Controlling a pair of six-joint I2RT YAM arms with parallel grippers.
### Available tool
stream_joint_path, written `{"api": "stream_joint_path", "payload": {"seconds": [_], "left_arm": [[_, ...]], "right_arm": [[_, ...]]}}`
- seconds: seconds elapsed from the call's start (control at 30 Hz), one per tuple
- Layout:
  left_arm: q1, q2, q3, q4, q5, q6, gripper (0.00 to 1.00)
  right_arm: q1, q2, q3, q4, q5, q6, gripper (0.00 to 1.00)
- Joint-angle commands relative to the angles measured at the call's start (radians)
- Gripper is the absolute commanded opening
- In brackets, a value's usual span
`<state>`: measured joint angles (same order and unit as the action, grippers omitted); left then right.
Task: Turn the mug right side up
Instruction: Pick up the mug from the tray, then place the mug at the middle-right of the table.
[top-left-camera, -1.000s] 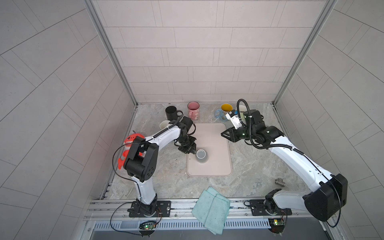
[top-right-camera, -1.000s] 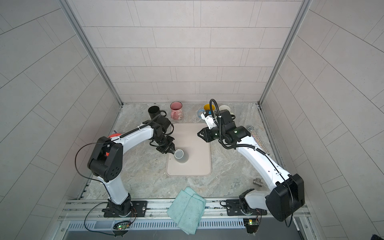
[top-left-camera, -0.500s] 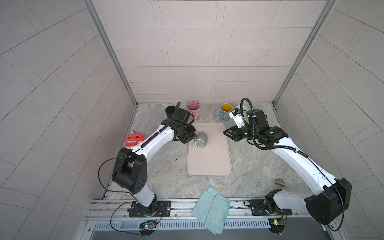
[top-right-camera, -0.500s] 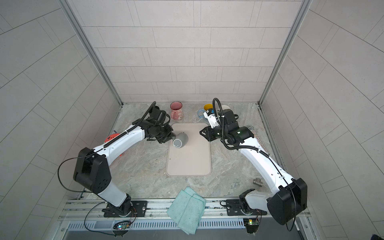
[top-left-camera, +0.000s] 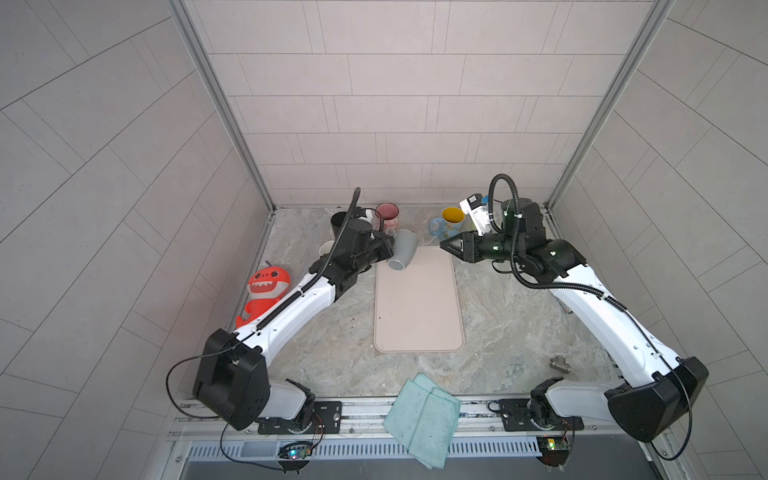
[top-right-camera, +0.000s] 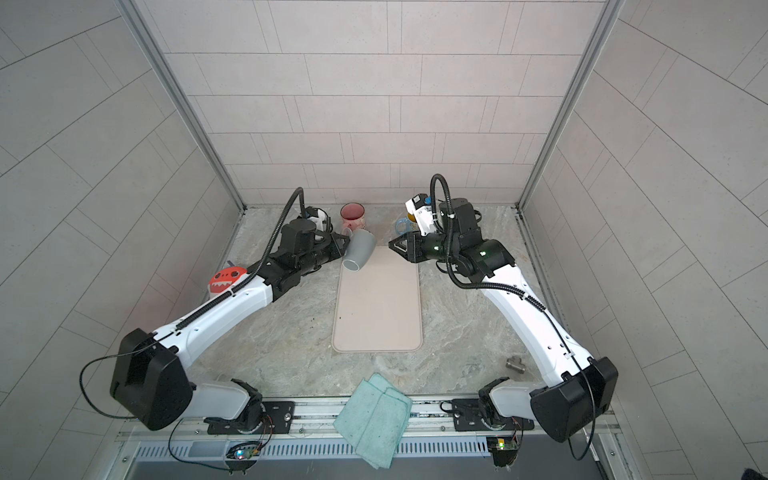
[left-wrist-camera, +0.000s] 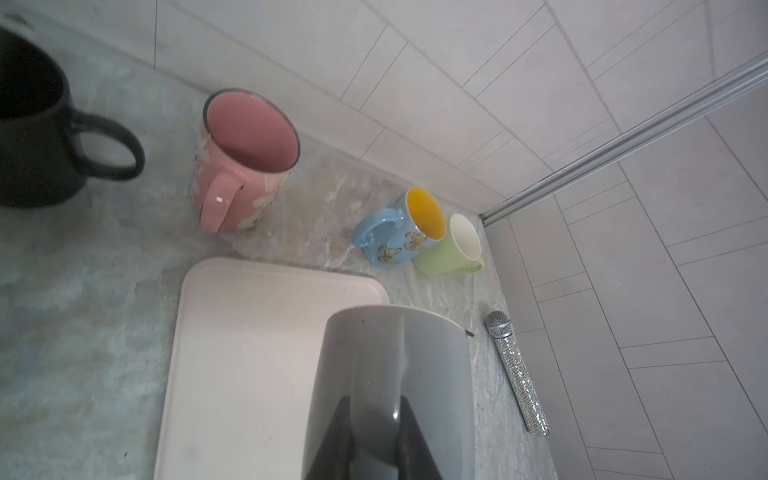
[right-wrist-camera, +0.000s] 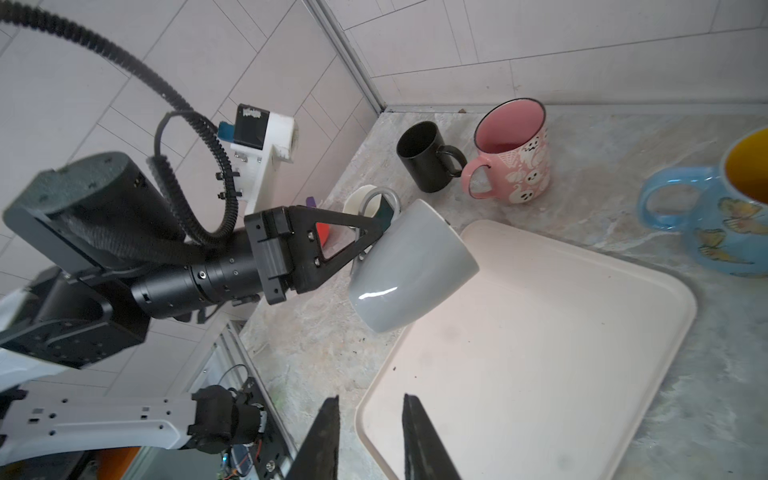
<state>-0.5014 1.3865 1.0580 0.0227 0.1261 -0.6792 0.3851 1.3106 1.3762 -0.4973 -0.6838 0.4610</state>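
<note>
Tiled booth, marble counter (top-left-camera: 316, 332). Left gripper (right-wrist-camera: 374, 226) clamped on the grey mug's (right-wrist-camera: 411, 266) handle. The mug hangs at its tips, tilted mouth-down over the mat (top-left-camera: 417, 307) corner. Right gripper (right-wrist-camera: 371, 401) is slightly apart, empty, facing it. Suggest rolling the wrist until the mouth faces up, clearing the pink mug (top-left-camera: 387, 216) just beyond, then lowering.

You have a marbled tabletop (top-left-camera: 498, 332) with a beige mat (top-left-camera: 417, 307) flat at its middle. At the back stand a black mug (right-wrist-camera: 419, 162), pink mug (top-left-camera: 388, 214), blue mug (top-left-camera: 449, 226) and green mug (left-wrist-camera: 451, 249). A cream mug (top-left-camera: 326, 248) and red toy (top-left-camera: 264, 291) sit left. A microphone (left-wrist-camera: 515, 370) and metal fitting (top-left-camera: 558, 364) lie right. A cloth (top-left-camera: 424, 415) overhangs the front edge.
</note>
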Motion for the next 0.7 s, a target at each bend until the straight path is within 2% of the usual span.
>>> {"api": "stream_joint_path", "payload": {"seconds": [0.0,0.1,0.23,0.4,0.5,0.67], "left_arm": [[-0.024,-0.032,-0.041,0.342,-0.043,0.131,0.0],[-0.057,-0.03,-0.091,0.49,-0.057,0.193,0.0],[-0.095,-0.025,-0.147,0.643,-0.075,0.277,0.0],[-0.156,-0.021,-0.19,0.768,-0.172,0.381,0.0],[-0.201,-0.014,-0.197,0.809,-0.244,0.464,0.0],[-0.254,0.015,-0.222,0.945,-0.384,0.556,0.0]], "right_arm": [[-0.002,0.036,-0.001,0.102,-0.088,0.144,0.27],[0.001,0.058,-0.006,0.201,-0.123,0.234,0.28],[0.003,0.077,0.014,0.253,-0.137,0.278,0.31],[0.003,0.092,-0.014,0.373,-0.164,0.378,0.36],[0.003,0.098,-0.026,0.405,-0.155,0.405,0.36],[0.003,0.108,-0.071,0.556,-0.175,0.533,0.37]]}}
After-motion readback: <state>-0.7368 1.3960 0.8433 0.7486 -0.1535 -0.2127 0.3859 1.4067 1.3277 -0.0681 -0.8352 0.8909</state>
